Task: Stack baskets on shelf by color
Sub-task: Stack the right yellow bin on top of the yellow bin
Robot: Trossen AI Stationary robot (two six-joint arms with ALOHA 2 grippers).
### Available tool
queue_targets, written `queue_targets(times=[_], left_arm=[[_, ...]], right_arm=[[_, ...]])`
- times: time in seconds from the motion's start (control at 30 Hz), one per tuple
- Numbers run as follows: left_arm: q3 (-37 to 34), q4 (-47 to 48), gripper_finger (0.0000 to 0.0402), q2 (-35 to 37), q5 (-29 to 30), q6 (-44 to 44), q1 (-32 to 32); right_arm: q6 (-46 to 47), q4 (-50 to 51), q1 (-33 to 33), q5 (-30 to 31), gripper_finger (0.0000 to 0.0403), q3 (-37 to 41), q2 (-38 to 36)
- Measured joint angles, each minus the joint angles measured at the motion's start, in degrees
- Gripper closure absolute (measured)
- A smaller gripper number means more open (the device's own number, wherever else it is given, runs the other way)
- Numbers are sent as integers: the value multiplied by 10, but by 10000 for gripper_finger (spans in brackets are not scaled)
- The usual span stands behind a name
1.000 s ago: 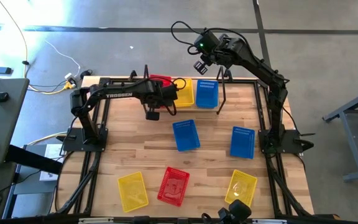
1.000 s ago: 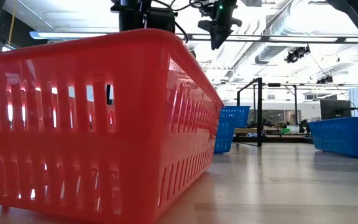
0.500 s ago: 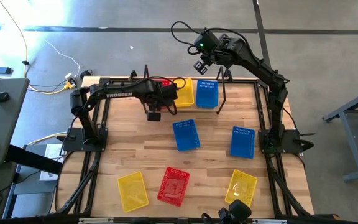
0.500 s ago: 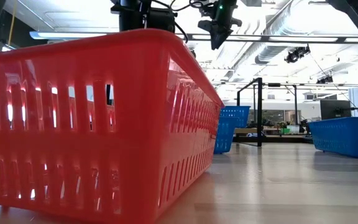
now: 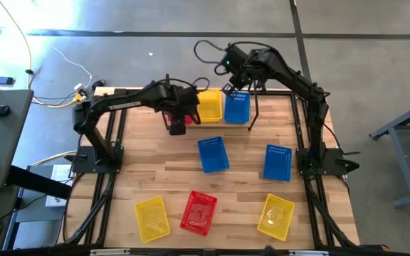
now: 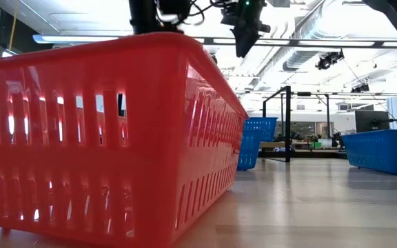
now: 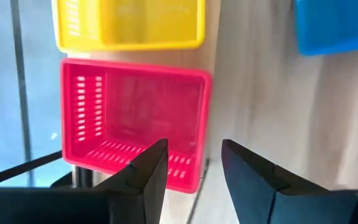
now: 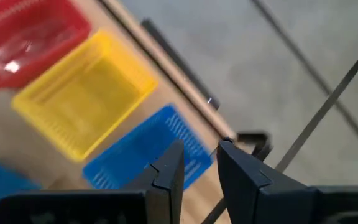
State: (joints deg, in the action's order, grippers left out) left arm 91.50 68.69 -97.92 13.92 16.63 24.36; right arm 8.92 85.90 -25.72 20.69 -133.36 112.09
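The shelf (image 5: 253,108) stands along the table's far edge. A red basket (image 7: 135,118), a yellow basket (image 5: 209,105) and a blue basket (image 5: 237,107) sit side by side on it, bottoms down. My left gripper (image 7: 194,163) hangs open just above the red basket's near wall; in the high view the left gripper (image 5: 181,114) hides most of that basket. My right gripper (image 8: 197,163) hovers above the shelf's blue basket (image 8: 145,152), slightly open and holding nothing. In the high view the right gripper (image 5: 235,82) is over the far edge.
On the table lie two blue baskets (image 5: 213,154) (image 5: 277,162). A yellow basket (image 5: 151,217), a red one (image 5: 199,212) and another yellow one (image 5: 276,215) lie near the front edge. The front red basket (image 6: 109,138) fills the low view.
My left arm has raised its elbow and drawn its wrist a little toward the table's left edge, staying over the red basket. My right gripper has swung down and toward the near side, closer to the shelf's blue basket. No basket has moved.
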Motion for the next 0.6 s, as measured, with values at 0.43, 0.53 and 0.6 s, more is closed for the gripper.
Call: queue_targets(times=[0.43,0.53,0.6], left_arm=[[-84,-86,259,155,-78,-46,9],[-129,-109,259,192,-84,-56,9],[-149,-115,259,209,-87,-61,7]], right_arm=[[118,41,132,-38,320,25,0],[141,41,162,-55,320,50,0],[156,41,182,-69,320,69,0]])
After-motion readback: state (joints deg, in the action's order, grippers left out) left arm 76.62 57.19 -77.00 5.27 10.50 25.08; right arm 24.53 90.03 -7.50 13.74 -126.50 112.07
